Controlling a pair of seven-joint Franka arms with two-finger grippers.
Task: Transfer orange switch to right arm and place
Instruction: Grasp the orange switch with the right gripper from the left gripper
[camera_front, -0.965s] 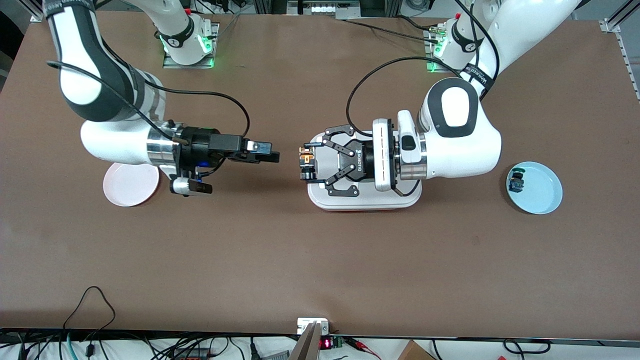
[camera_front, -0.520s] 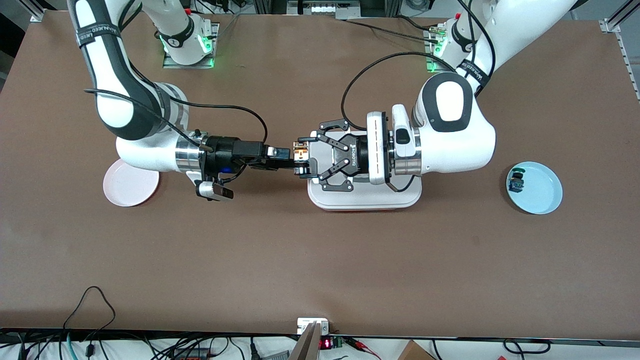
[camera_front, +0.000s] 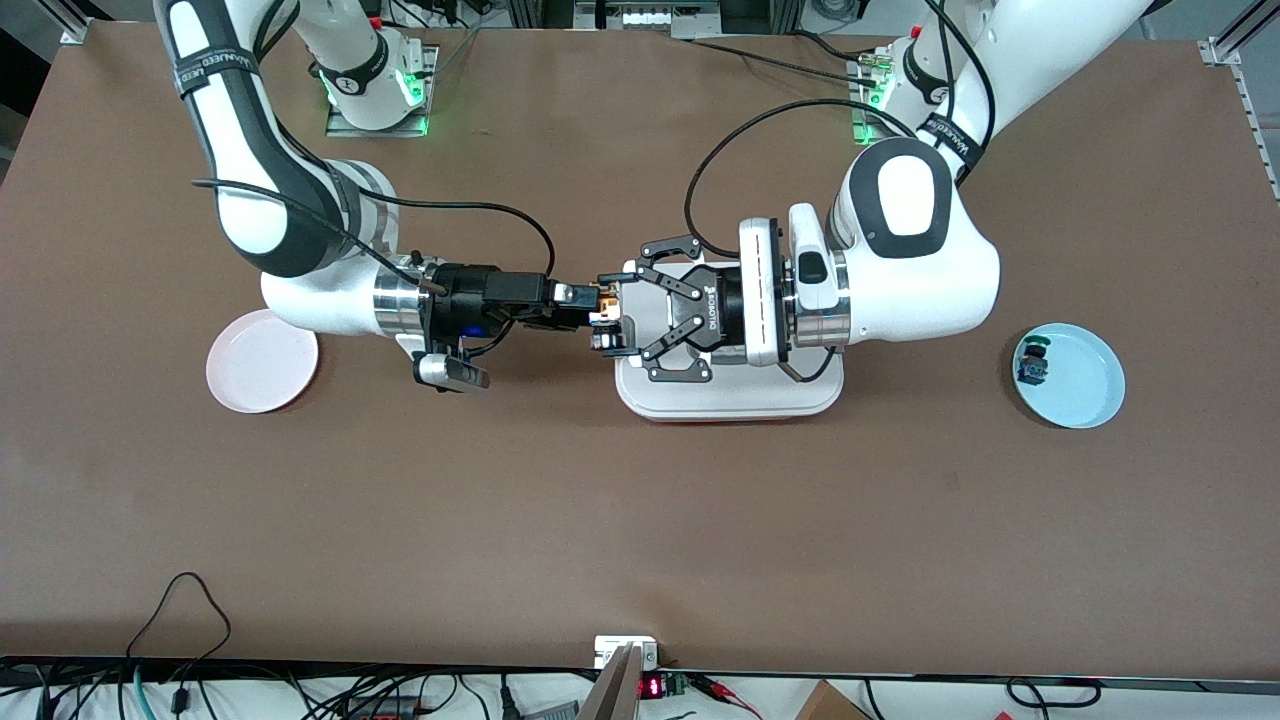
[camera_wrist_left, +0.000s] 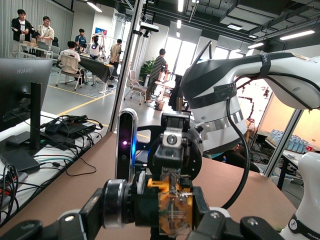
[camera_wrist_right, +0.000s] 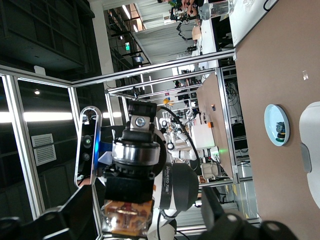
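— Looking at your left end effector (camera_front: 612, 318) first: what is it doing?

— Its black linkage fingers are pinched on the orange switch (camera_front: 603, 318), holding it in the air over the end of the white tray (camera_front: 728, 398) that faces the left arm's end of the bench (camera_front: 640, 520). In the left wrist view you see the switch's amber body (camera_wrist_left: 175, 212) clamped between the two pads.

— And your right end effector?

— Your right end effector (camera_front: 590, 308) has its slim black fingers at the same switch, meeting the left one tip to tip. Those fingers are spread, not yet pressing on the part. The right arm (camera_front: 300, 230) reaches in level from its own end.

— What lies farther out from the two?

— Out toward the left arm's end, near its wrist, a pink plate (camera_front: 262, 362) sits on the bench. Well away toward the right arm's end is a pale blue plate (camera_front: 1090, 385) with a small blue-and-green switch part (camera_front: 1032, 364) on it.
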